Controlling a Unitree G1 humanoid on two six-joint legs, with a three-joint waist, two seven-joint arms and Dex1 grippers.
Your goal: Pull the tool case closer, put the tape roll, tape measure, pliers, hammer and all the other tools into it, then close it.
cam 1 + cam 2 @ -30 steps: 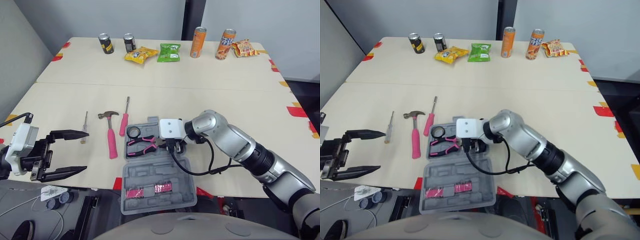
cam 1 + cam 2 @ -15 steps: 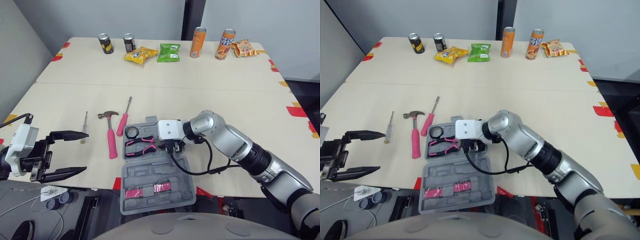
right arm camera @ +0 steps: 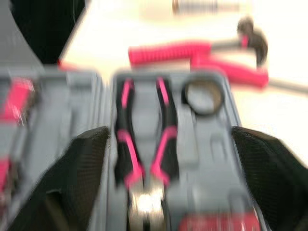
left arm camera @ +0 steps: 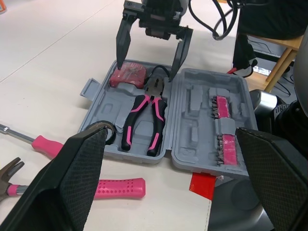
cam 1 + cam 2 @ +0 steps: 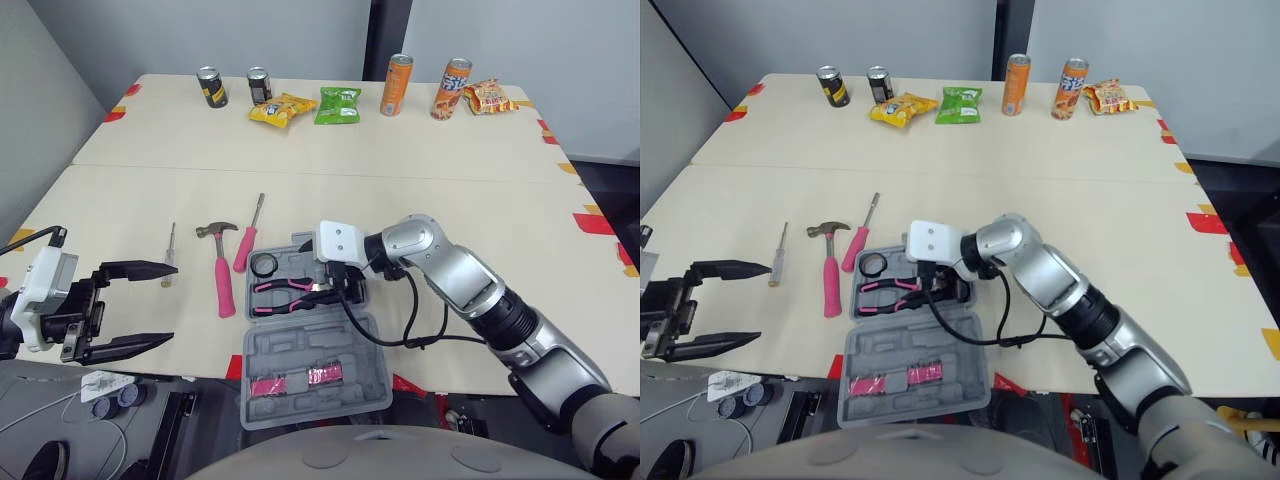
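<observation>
We find the tool case (image 5: 352, 345) lying open and flat at the near edge of the table (image 5: 420, 200), its near half reaching out over that edge. The far half holds the pliers (image 5: 284, 292), pink-and-black handles pointing to the robot's left. It also holds the tape roll (image 5: 265, 264) in its far left corner and the red tape measure (image 4: 128, 75) in its far right corner. The near half carries a row of pink bits (image 5: 300, 380). The right gripper (image 4: 147, 67) hangs directly above the far half, fingers spread wide. One finger is over the tape measure and the other just beside the pliers' head; it grips nothing, and we cannot tell whether the tips touch the tray. The left gripper (image 5: 170, 302) is held off the near left edge of the table, well apart from the case, fingers likewise spread and empty. Outside the case, on the table to its left, we record the hammer (image 5: 221, 280) with its pink handle pointing toward the robot. A pink-handled screwdriver (image 5: 247, 245) lies just beside it, and a small pale screwdriver (image 5: 169, 262) lies further left. A green snack bag (image 5: 338, 104) lies at the far edge, well apart from the tools.
</observation>
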